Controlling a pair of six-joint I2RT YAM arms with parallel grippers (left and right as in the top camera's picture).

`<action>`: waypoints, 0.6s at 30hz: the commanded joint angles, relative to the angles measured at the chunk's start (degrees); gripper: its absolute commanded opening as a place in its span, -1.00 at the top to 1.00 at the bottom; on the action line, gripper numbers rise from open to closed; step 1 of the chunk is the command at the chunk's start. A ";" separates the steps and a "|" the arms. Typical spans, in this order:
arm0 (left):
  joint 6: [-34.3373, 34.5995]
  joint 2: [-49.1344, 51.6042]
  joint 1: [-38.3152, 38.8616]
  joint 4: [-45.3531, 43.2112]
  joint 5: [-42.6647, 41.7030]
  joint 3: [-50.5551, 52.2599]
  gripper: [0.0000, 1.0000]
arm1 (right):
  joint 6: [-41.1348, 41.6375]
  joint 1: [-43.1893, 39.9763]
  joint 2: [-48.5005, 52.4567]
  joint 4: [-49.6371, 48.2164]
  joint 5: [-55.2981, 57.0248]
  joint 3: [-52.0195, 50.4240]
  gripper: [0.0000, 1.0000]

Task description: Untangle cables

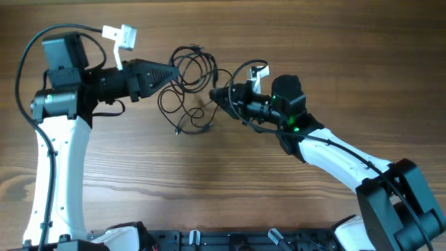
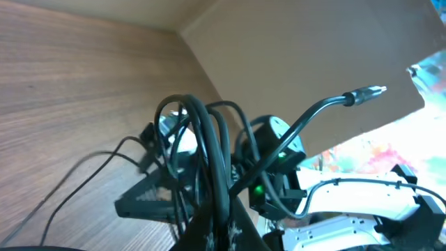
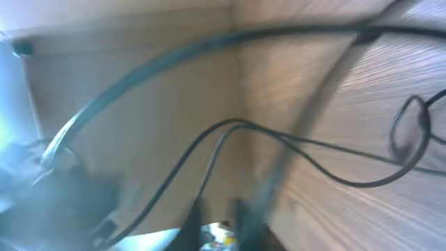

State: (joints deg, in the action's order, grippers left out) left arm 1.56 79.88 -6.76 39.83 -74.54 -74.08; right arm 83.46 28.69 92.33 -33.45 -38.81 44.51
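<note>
1. Your cables (image 1: 187, 78) hang as one tangled bundle above the table (image 1: 230, 181), between the two grippers. Loose loops trail off below it.
2. Your left gripper (image 1: 169, 74) is clamped on the bundle. In the left wrist view several cords run down into it, and its fingertips show at the bottom edge.
3. One plug (image 2: 366, 92) stands free on a curved cord, clear of the knot.
4. Your right gripper (image 1: 216, 94) is closed, with its tip at the bundle's right edge. You cannot tell whether a cord sits between the jaws, because the overhead view is too small.
5. The right wrist view is blurred. The fingers (image 3: 245, 216) show only as dark smears, and thin cords cross in front of them.
</note>
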 commanded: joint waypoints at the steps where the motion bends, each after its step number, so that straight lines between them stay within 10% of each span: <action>1: -0.48 -1.20 -0.63 -0.15 -1.95 -0.02 0.92 | -14.64 -1.79 1.09 10.40 -3.89 0.59 0.91; 10: 0.61 -2.36 -10.60 0.57 -6.60 -0.02 0.92 | -40.15 -14.99 -5.16 46.86 1.86 0.59 0.91; 18: 5.33 -2.36 -17.90 1.01 -1.88 -0.02 0.92 | -47.95 -31.19 -32.94 69.72 30.62 0.61 0.91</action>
State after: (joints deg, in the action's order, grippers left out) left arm 4.86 78.67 -23.55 40.62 -77.17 -74.08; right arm 38.13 1.43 66.52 33.71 -21.98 45.15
